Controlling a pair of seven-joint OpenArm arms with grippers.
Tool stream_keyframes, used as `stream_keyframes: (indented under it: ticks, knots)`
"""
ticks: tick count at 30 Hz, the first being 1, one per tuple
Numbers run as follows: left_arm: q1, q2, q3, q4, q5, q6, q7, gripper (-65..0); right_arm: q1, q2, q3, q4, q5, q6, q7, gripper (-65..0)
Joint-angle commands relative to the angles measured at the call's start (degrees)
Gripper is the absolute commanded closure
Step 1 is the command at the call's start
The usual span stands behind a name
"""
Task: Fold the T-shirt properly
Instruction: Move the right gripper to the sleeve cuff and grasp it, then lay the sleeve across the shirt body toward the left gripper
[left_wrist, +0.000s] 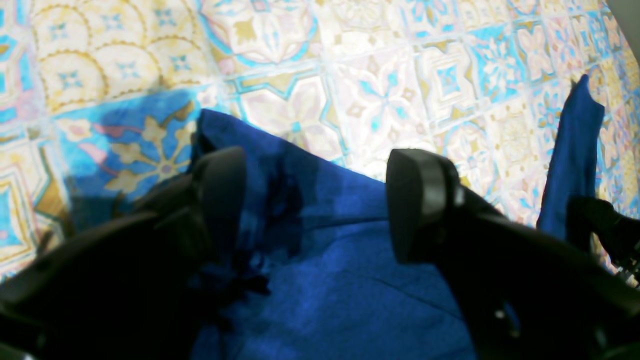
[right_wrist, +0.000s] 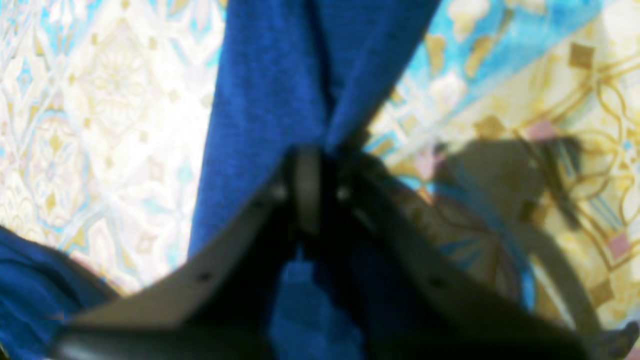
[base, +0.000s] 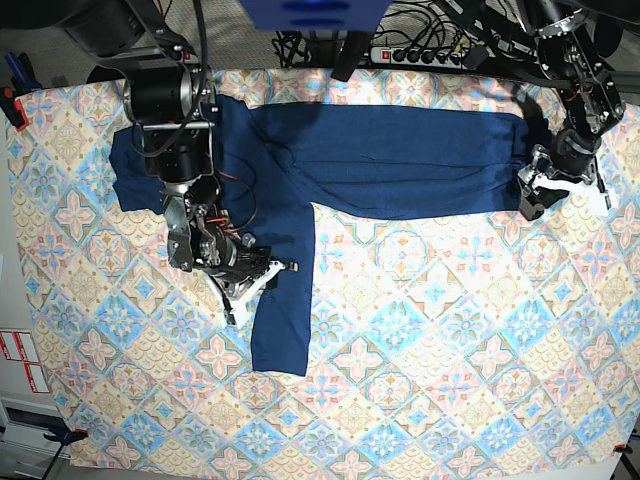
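Right gripper (right_wrist: 312, 187) pinches shirt sleeve; left gripper (left_wrist: 317, 200) spread wide over far shirt end.

Right wrist view: black jaws closed together on a bunched fold of the T-shirt (right_wrist: 280, 90), navy cloth running up from the pinch, more of it at lower left. Base view: right gripper (base: 250, 285) sits at the edge of the sleeve that runs down toward the near side of the tablecloth (base: 420, 380). Left wrist view: both fingers (left_wrist: 422, 200) well apart, blue fabric (left_wrist: 330, 270) lying between and under them, nothing clamped; a separate blue flap stands at far right. Base view: left gripper (base: 540, 190) at the shirt's right end; T-shirt (base: 400, 160) lies flat across the far half of the cloth.
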Motion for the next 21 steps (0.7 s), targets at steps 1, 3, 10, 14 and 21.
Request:
stream_keyframes:
  ticks: [1, 3, 10, 14, 21]
  knots:
    - [-0.2, -0.7, -0.2, 1.0, -0.6, -0.3, -0.9, -41.1, 0.7, -0.3, -0.1, 1.1, 0.1, 0.4, -1.4, 0.0]
    - [-0.2, -0.7, -0.2, 0.9, -0.5, -0.3, -1.0, -41.1, -1.2, -0.2, 0.1, 4.5, 0.2, 0.5, -2.9, -0.7]
    - [-0.3, -0.7, -0.2, 0.9, -0.6, -0.3, -1.0, -41.1, -9.8, -0.3, -1.8, 25.6, 12.9, 0.5, -14.8, -0.2]
    - [-0.5, -0.7, -0.2, 0.9, -0.5, -0.3, -1.0, -41.1, -13.1, 0.0, -8.7, 34.3, 22.2, 0.5, -18.2, -0.2]
    - [-0.6, -0.7, -0.2, 0.9, -0.3, -0.3, -1.0, -41.1, -18.5, 0.0, -21.2, 42.1, 27.1, 0.5, -17.5, -0.2]
